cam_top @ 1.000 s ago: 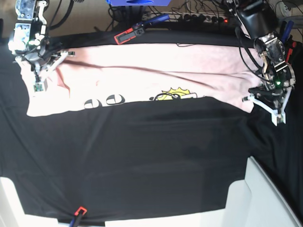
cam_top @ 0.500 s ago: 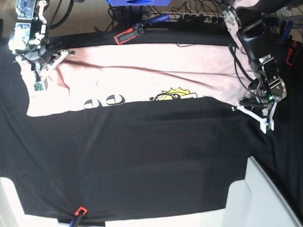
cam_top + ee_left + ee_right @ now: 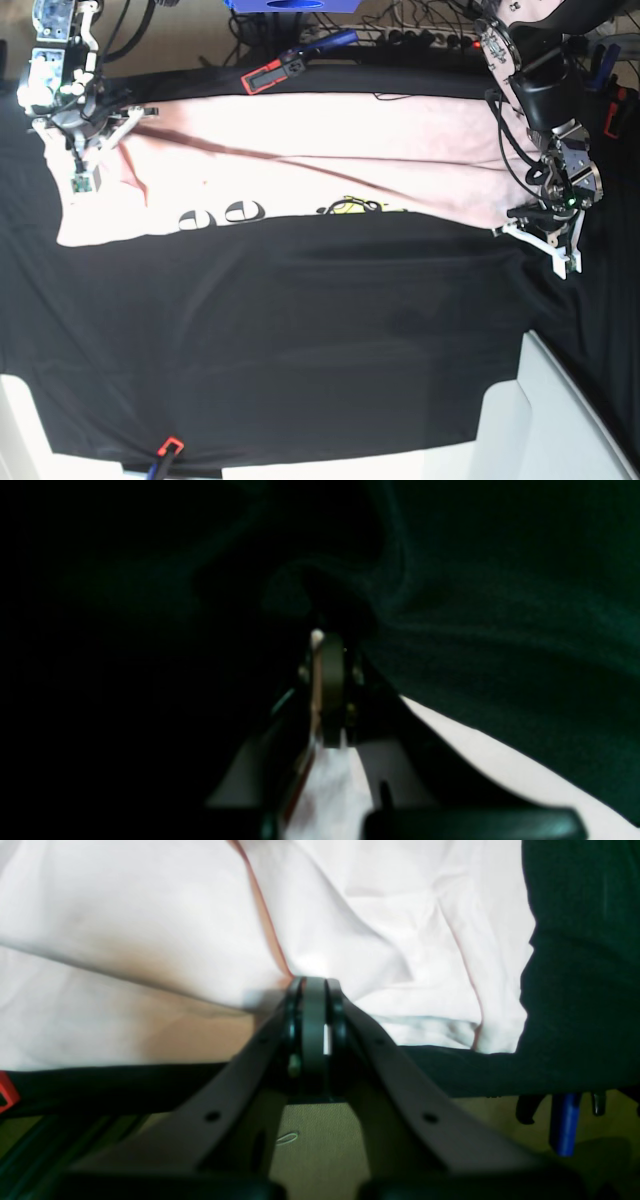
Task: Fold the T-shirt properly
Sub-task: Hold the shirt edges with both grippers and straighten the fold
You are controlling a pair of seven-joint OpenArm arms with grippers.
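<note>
Pinching opposite ends of the T-shirt [image 3: 330, 170], both the left gripper [image 3: 545, 240] and right gripper [image 3: 85, 150] look clamped shut on it, so stretching it out probably comes next.

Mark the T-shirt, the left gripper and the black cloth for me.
T-shirt [image 3: 400, 150]: base view, plain pink upper panel.
left gripper [image 3: 550, 245]: base view, white finger tips.
black cloth [image 3: 300, 340]: base view, open middle below the shirt.
</note>
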